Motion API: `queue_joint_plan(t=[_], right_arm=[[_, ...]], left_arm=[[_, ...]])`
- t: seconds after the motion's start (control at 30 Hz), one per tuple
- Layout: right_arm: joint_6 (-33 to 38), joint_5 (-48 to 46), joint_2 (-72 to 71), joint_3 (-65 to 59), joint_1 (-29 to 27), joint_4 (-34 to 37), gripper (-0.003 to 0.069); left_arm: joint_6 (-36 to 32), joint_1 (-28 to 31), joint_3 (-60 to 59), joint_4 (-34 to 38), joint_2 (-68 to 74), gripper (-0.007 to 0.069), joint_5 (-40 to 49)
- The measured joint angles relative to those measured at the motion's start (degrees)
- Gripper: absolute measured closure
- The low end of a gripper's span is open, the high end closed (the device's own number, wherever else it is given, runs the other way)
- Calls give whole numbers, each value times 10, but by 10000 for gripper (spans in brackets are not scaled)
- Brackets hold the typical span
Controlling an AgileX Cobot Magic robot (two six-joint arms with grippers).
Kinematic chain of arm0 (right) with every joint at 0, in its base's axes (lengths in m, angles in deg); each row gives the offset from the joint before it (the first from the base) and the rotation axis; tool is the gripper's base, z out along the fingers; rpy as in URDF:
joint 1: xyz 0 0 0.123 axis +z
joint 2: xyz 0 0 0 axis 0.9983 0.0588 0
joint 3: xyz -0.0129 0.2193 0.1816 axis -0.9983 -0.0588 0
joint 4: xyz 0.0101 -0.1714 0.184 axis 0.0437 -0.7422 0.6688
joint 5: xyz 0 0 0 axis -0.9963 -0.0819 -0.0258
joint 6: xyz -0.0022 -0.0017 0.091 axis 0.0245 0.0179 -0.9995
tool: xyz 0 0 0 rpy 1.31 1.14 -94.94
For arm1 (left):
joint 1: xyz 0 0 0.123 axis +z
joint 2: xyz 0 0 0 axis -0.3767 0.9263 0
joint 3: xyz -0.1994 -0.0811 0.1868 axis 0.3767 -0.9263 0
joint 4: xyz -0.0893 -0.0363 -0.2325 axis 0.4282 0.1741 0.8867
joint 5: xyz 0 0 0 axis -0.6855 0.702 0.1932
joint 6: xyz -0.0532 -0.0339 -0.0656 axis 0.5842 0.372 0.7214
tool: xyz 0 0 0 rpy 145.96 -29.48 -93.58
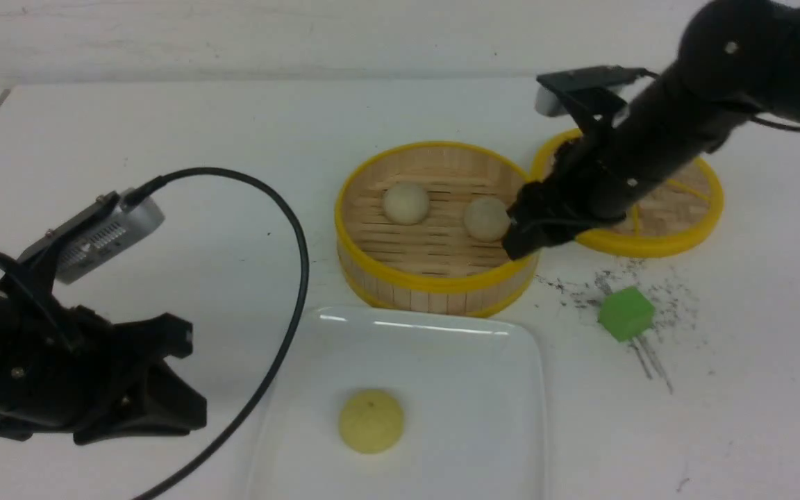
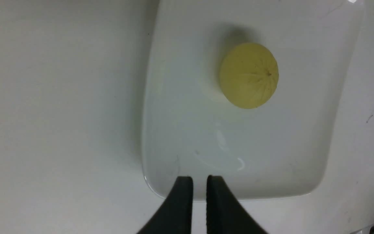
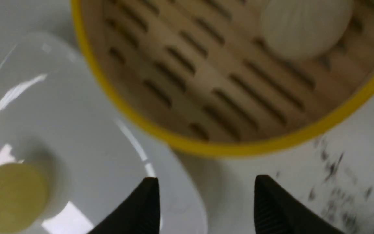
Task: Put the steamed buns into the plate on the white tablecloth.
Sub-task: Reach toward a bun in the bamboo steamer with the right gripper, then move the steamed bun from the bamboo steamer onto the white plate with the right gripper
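Several black scuffs (image 1: 584, 288) mark the white tablecloth (image 1: 164, 125).

Your front view looks forward and down from the robot's own side. It stands far enough back to take in most of the plate (image 1: 476, 389), the steamer (image 1: 435, 283) just behind it and the lid (image 1: 650, 242) behind and to the right. Your left wrist view looks almost straight down on the plate from close above. Your right wrist view sits nearer still, blurred, over the plate's corner beside the steamer. All three views share the plate and the yellow bun (image 1: 371, 421) on it. The front and right wrist views also share the steamer.
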Motion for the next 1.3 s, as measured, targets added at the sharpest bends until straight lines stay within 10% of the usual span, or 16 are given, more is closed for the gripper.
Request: queue_joint_plan(t=[0.8, 1.07, 1.3], right_arm=[[-44, 143, 170, 101, 0, -58, 270], [-44, 132, 158, 102, 0, -57, 615], [-44, -7, 45, 102, 0, -62, 637]], left_arm=[[9, 0, 0, -1, 0, 446, -18], [9, 0, 0, -2, 0, 444, -19], [9, 0, 0, -16, 0, 433, -19]])
